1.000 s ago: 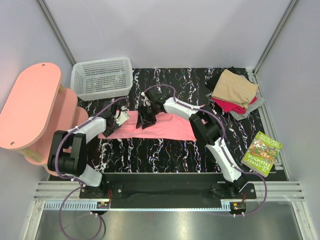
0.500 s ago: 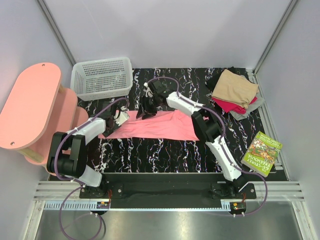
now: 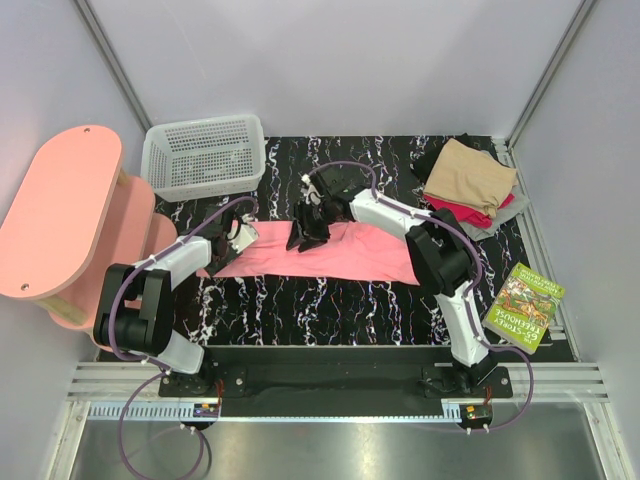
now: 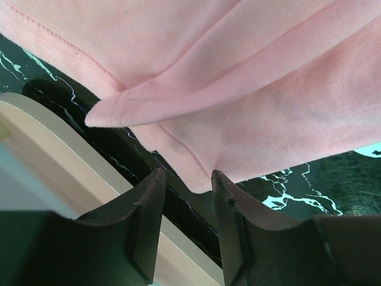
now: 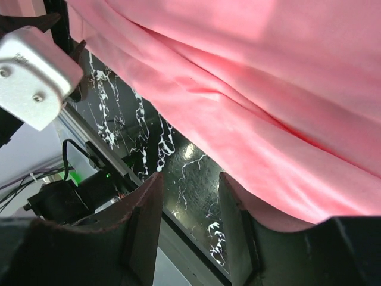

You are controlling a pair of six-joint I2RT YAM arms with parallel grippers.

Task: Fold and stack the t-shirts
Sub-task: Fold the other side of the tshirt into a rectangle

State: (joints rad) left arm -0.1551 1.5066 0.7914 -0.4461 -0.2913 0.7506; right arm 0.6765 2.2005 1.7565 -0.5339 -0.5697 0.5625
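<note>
While the pile of folded cloth tees, tan on top point(image 3: 468, 180), is stacked at the far right of the black marbled table point(image 3: 300, 300), the bright pink cloth t-shirt point(image 3: 345, 255) lies mid-table, only partly folded imo. Left gripper point(image 4: 187, 174) and right gripper point(image 5: 190, 176) both gape at its edges, pinching nothing.

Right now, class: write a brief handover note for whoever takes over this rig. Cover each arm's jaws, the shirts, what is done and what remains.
Left jaws: open at the left end of the pink shirt, gripping nothing.
Right jaws: open above its near edge, gripping nothing.
Done: folded shirts, tan on top, sit in a stack at the far right.
Left: the pink shirt lies in a long strip, layers overlapping; finish folding it and add it to the stack.
</note>
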